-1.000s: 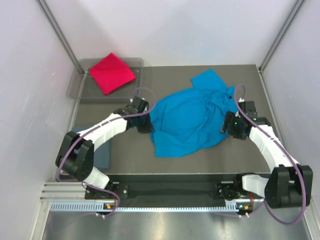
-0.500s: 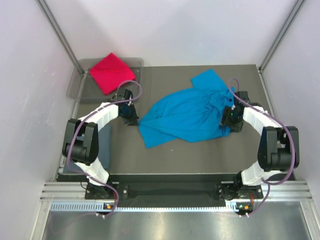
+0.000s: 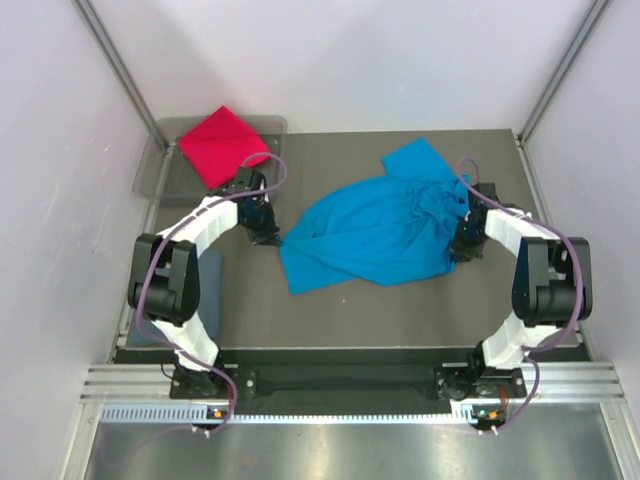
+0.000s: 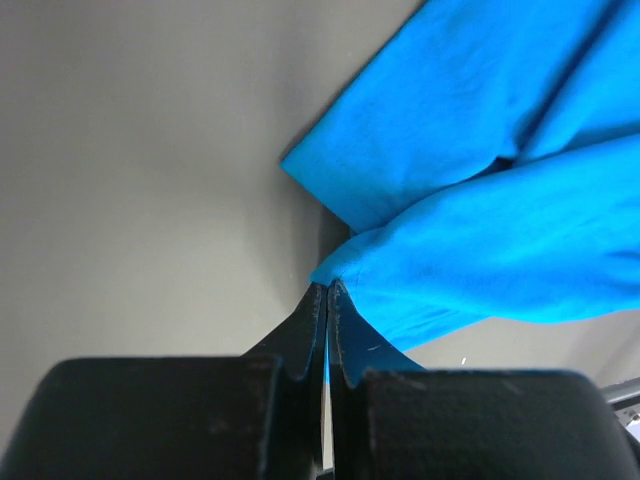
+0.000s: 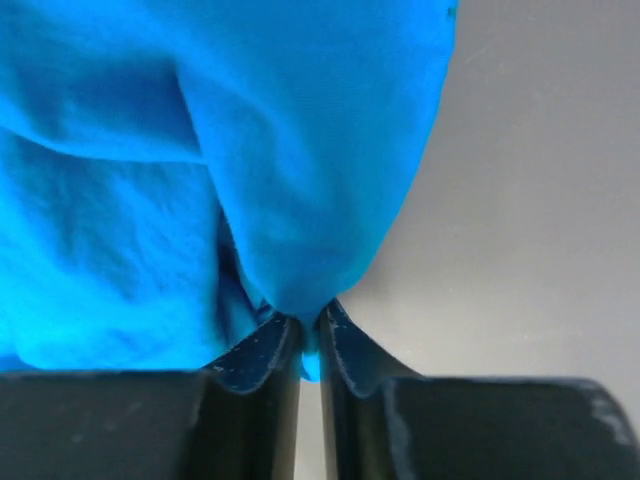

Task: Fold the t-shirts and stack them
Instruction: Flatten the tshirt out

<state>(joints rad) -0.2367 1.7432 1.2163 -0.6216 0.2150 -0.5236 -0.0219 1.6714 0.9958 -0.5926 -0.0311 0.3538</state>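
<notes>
A bright turquoise t-shirt (image 3: 375, 235) lies crumpled across the middle of the table, stretched between both arms. My left gripper (image 3: 270, 235) is shut on the shirt's left edge; in the left wrist view a fold of the cloth (image 4: 470, 230) is pinched at the fingertips of the left gripper (image 4: 328, 290). My right gripper (image 3: 462, 245) is shut on the shirt's right edge, and the right wrist view shows blue cloth (image 5: 300, 150) bunched between the tips of the right gripper (image 5: 308, 325). A folded crimson t-shirt (image 3: 225, 145) rests in the tray. A folded slate grey-blue t-shirt (image 3: 208, 295) lies at the near left, partly under the left arm.
A clear grey plastic tray (image 3: 150, 178) sits at the back left corner. Metal frame posts (image 3: 120, 60) rise at both back corners, with white walls on either side. Bare dark table (image 3: 400, 320) shows in front of the turquoise shirt.
The right gripper has shut on the shirt's right edge. The left arm has swung outward and has drawn the shirt's left edge leftward, stretching the cloth.
</notes>
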